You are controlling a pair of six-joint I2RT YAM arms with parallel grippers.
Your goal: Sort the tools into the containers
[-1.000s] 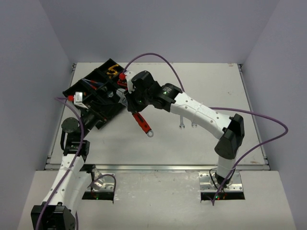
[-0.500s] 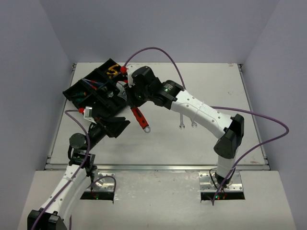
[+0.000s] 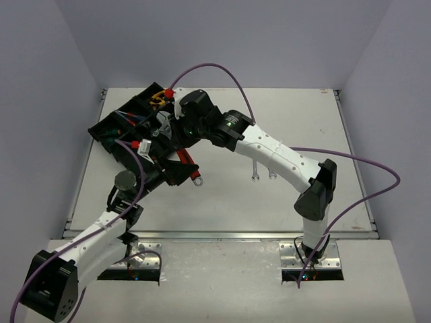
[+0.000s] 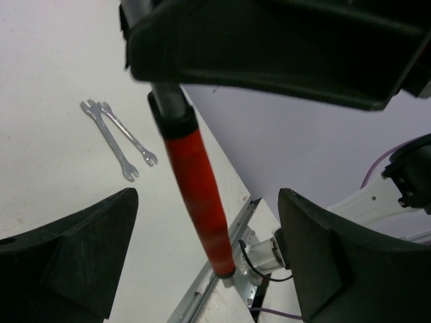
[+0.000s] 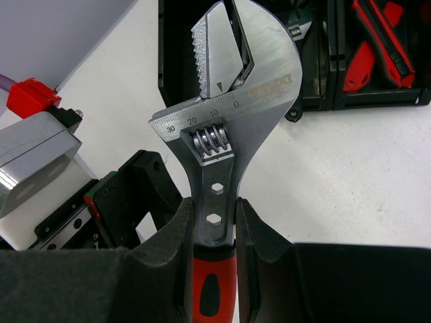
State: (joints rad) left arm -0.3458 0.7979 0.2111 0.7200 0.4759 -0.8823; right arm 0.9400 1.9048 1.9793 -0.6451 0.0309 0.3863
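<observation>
Red-handled wrench (image 5: 229, 101) is stiff, head-heavy steel, I reckon; my right tool (image 5: 214, 217) clamps its neck near the tray (image 5: 377, 99), left tool (image 4: 205, 229) gaping around the handle.

White arms (image 3: 276, 153), black joints (image 3: 316, 195), purple cables (image 3: 212, 65)

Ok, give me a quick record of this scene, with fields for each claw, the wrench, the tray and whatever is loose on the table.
right claw: shut on the red-handled silver adjustable wrench, gripping where the shank meets the handle
left claw: open; the wrench's red handle shows between its fingers, contact unclear
wrench head: points toward the black plastic divided tray
tray contents seen: red utility knives in one compartment
loose on white table: two thin silver spanners, side by side
</observation>
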